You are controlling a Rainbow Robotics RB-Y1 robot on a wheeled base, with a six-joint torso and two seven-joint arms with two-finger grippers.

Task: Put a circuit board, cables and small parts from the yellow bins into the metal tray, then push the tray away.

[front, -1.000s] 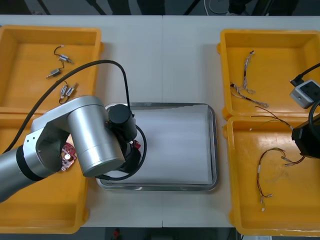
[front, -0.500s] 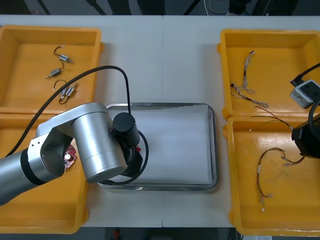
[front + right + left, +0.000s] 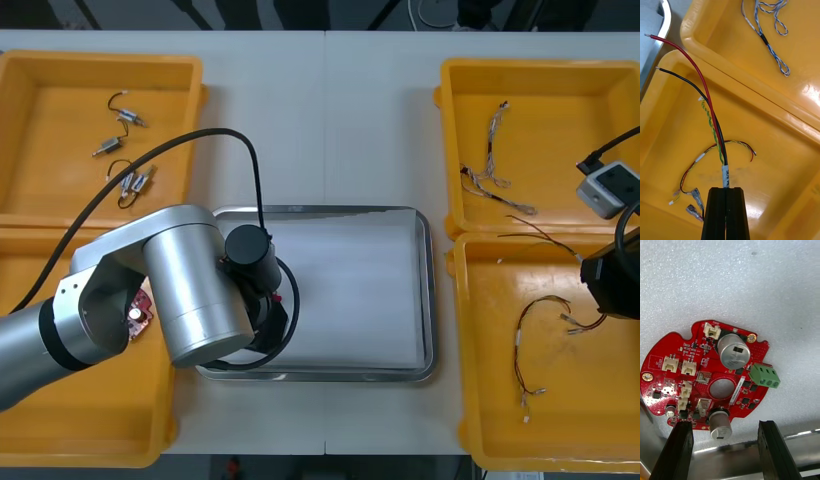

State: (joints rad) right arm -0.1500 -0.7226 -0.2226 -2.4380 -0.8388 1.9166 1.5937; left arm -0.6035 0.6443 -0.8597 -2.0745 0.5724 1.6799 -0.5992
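A round red circuit board [image 3: 673,348] lies flat on the white floor of the metal tray [image 3: 350,300], near its left front corner. My left gripper [image 3: 724,427] is open just above the board's near edge, with one finger [image 3: 681,438] on each side and nothing held. In the front view the left arm [image 3: 180,290] hides that gripper and the board. Over the near right yellow bin [image 3: 560,420], my right gripper [image 3: 726,191] is shut on a red and black cable [image 3: 711,108]. The cable's bare ends reach out towards the tray.
A second red board [image 3: 137,312] lies in the near left bin beside the arm. Small metal parts [image 3: 125,150] sit in the far left bin. Twisted blue and white cables [image 3: 495,160] are in the far right bin, and a red and yellow cable [image 3: 540,330] in the near right one.
My left gripper has gone from shut to open, letting go of the circuit board on the tray floor. The left arm has shifted slightly. The right arm has shifted slightly towards the tray.
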